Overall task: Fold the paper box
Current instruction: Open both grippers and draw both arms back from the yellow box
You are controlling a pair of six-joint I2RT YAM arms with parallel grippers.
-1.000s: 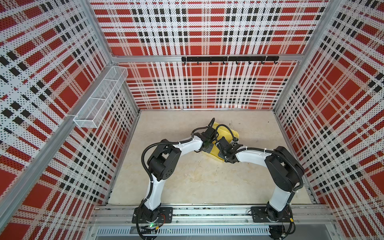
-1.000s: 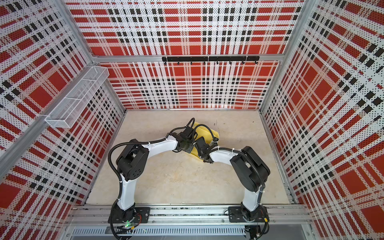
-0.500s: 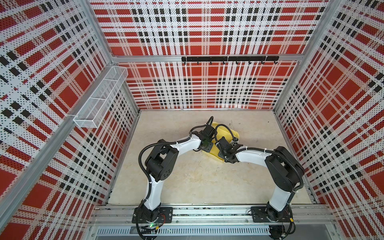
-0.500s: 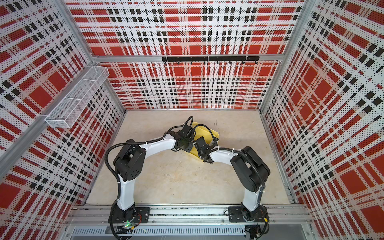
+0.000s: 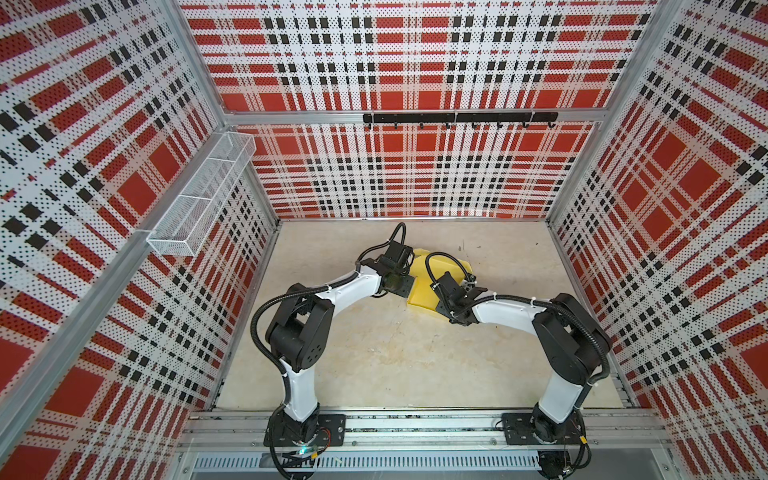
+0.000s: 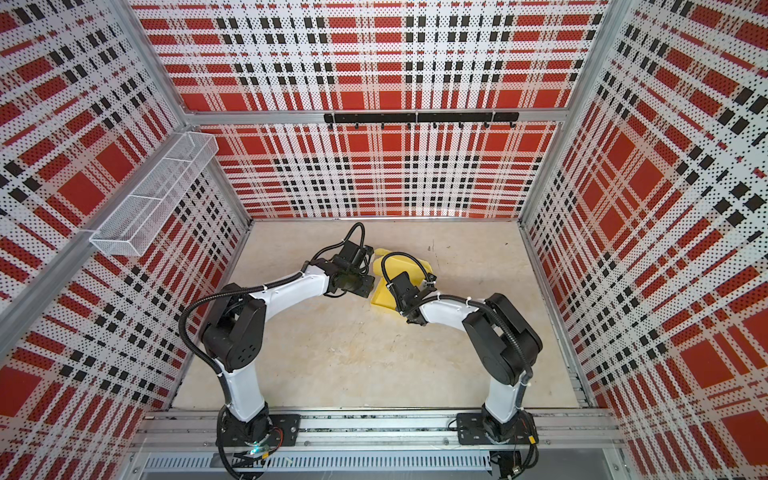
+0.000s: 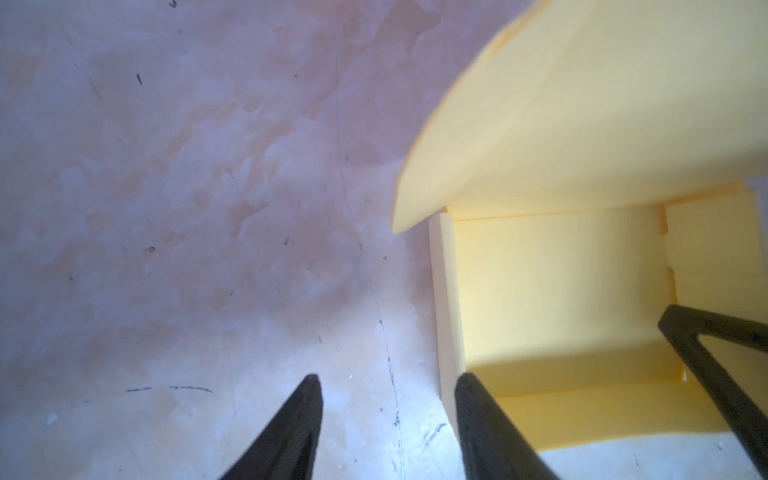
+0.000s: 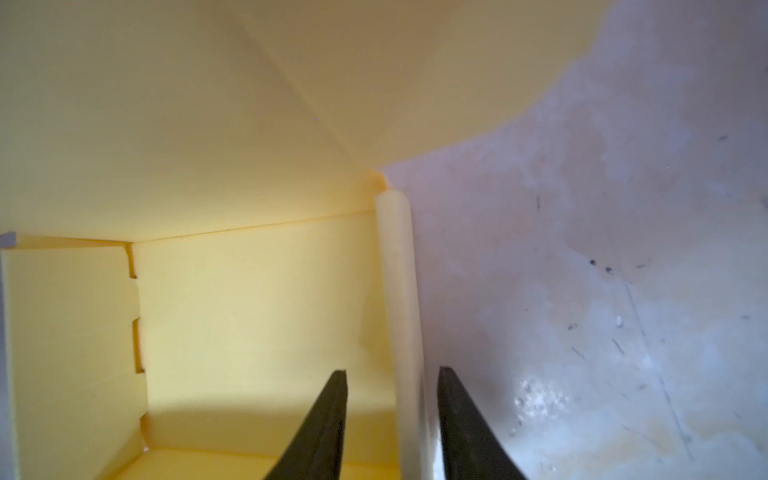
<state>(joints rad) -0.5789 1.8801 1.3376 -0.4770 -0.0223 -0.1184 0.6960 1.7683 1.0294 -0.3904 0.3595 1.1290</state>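
Matt yellow card on a blotchy, scuffed bench

The paper box (image 7: 561, 291) is thin pale-yellow card, matt and smooth with crisp creases. Its wall between the fingers (image 8: 328, 424) of the right hand (image 8: 391, 370) has a paler, rounded edge. Those fingers look matt black and faintly grained, like those of the left hand (image 7: 387, 375). Beside both hands the bench (image 7: 166, 208) is hard and beige, mottled, scratched and slightly shiny in patches. The arm shells (image 5: 353, 286) behind the hands are glossy white plastic with matt black joints. Beyond the hands stand perforated printed panels (image 5: 415, 174) in bare aluminium framing (image 5: 291, 118), with a white wire-mesh basket (image 5: 199, 199).
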